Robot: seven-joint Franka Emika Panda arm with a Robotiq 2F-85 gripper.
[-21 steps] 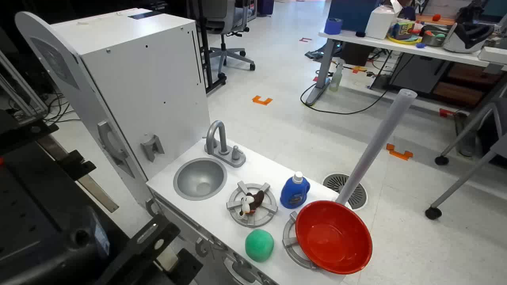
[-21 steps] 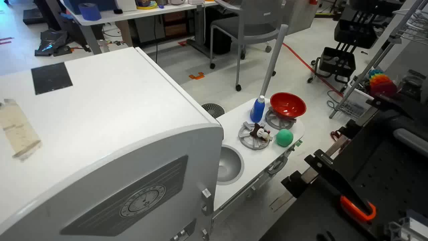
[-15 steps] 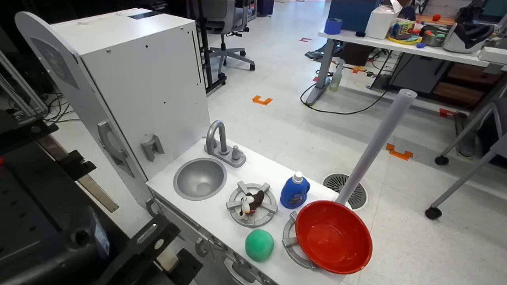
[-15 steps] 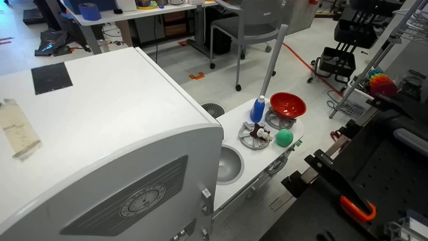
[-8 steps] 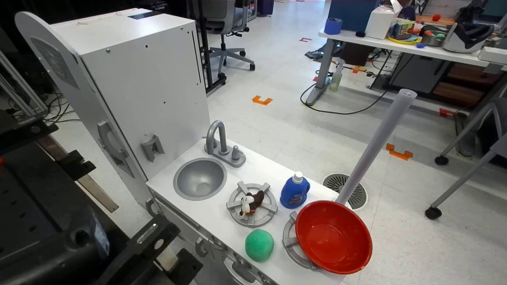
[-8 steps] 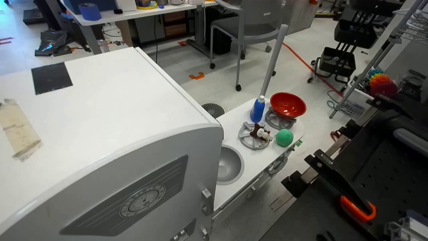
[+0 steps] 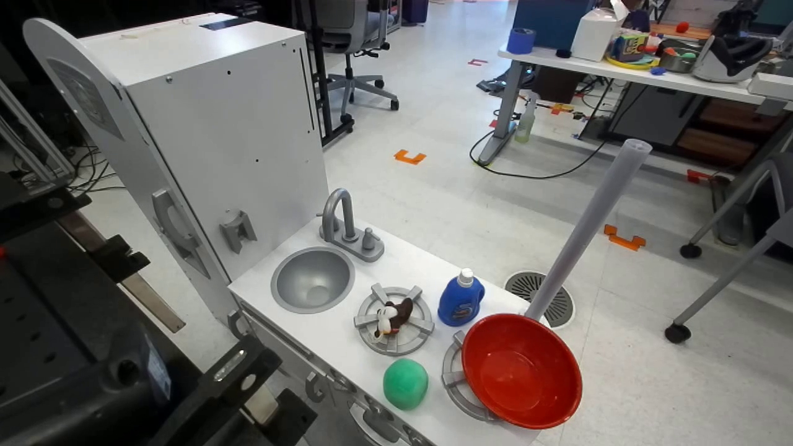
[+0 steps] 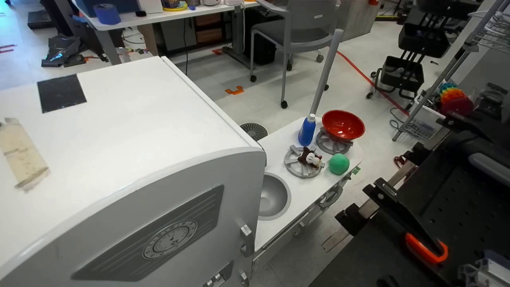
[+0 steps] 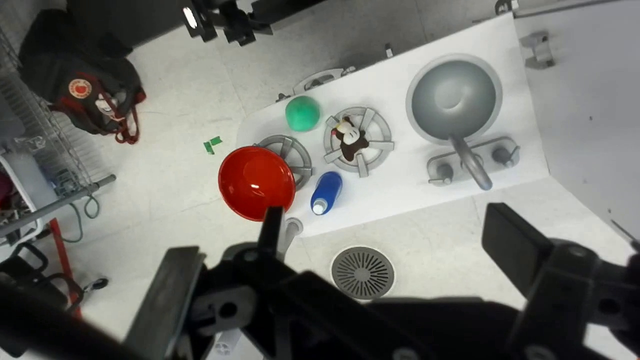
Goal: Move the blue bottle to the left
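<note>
The blue bottle (image 7: 461, 302) is set upright on the white counter (image 7: 409, 269), just beside the red bowl (image 7: 522, 371) and near the burner (image 7: 417, 324) on which a small toy (image 7: 393, 316) is laid. In the wrist view, the gripper (image 9: 386, 227) is spread wide, jaws well apart.

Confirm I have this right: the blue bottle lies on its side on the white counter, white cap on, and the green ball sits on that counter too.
Not quite: the blue bottle isn't on its side. Both exterior views show it standing upright on the white counter. The rest holds: the white cap is on, and the green ball sits on that counter too.
</note>
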